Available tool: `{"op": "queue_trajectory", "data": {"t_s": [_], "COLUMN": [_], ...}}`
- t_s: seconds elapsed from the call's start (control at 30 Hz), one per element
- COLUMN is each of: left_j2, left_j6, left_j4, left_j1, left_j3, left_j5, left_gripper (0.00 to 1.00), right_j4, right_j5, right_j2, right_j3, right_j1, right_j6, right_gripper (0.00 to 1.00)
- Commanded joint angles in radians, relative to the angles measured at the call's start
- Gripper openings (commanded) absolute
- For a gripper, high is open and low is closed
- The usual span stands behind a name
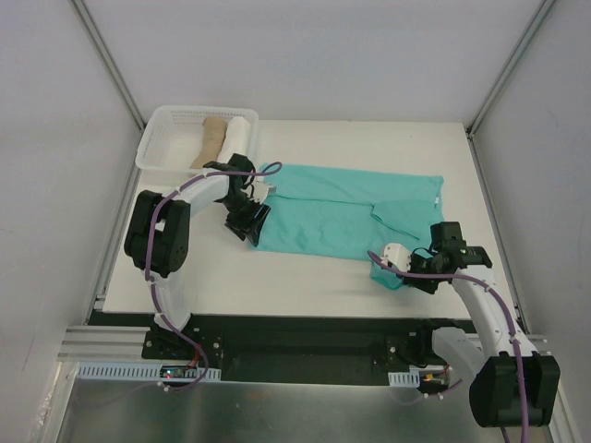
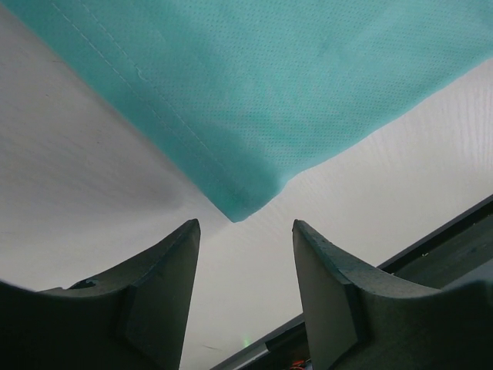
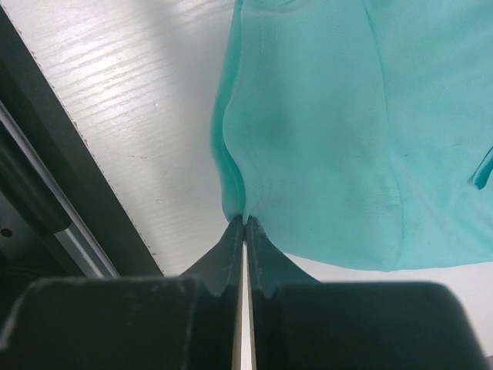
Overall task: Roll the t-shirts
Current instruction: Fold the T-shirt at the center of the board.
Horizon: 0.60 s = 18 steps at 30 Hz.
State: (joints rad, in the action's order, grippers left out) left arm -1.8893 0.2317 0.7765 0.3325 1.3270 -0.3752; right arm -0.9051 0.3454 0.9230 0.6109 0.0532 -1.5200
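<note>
Edge of the thin teal-green t-shirt [image 1: 342, 217] sits pinched in my right gripper [image 3: 245, 222]; my open, empty left gripper [image 2: 245, 227] must seat its corner deep.

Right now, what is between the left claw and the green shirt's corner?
Only bare white table, seen in the left wrist view; the open left claw does not touch the shirt.

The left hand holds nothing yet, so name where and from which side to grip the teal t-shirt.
I'd grip the near-left corner of the t-shirt: it lies flat, folded double, pointing at the open left hand. Come low from the left, sliding one finger under.
</note>
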Motion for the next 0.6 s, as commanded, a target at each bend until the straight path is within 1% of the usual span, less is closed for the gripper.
{"op": "queue_trajectory", "data": {"t_s": [0.0,0.1,0.23,0.3,0.57], "left_j2": [-0.001,-0.005,-0.034,-0.037,-0.079], "left_j6": [-0.005,0.001,0.008,0.009,0.012], "left_j4": [0.06,0.056,0.06,0.06,0.06], "left_j1": [-0.006,-0.004,0.002,0.003,0.017], "left_j3": [0.014,0.006,0.015,0.017,0.038], "left_j5": [-0.028,-0.03,-0.034,-0.034,-0.028], "left_gripper": [0.51,0.5,0.43,0.42,0.4], "right_j4": [0.009,0.017,0.023,0.025,0.049], "right_j5": [-0.005,-0.005,-0.009,-0.014,-0.029], "right_j2": [0.013,0.022,0.031,0.03,0.03], "right_j3": [0.004,0.006,0.015,0.013,0.009], "right_j1": [0.005,0.005,0.005,0.005,0.005], "right_j6": [0.032,0.026,0.05,0.053,0.113], "right_gripper": [0.01,0.01,0.01,0.01,0.01]}}
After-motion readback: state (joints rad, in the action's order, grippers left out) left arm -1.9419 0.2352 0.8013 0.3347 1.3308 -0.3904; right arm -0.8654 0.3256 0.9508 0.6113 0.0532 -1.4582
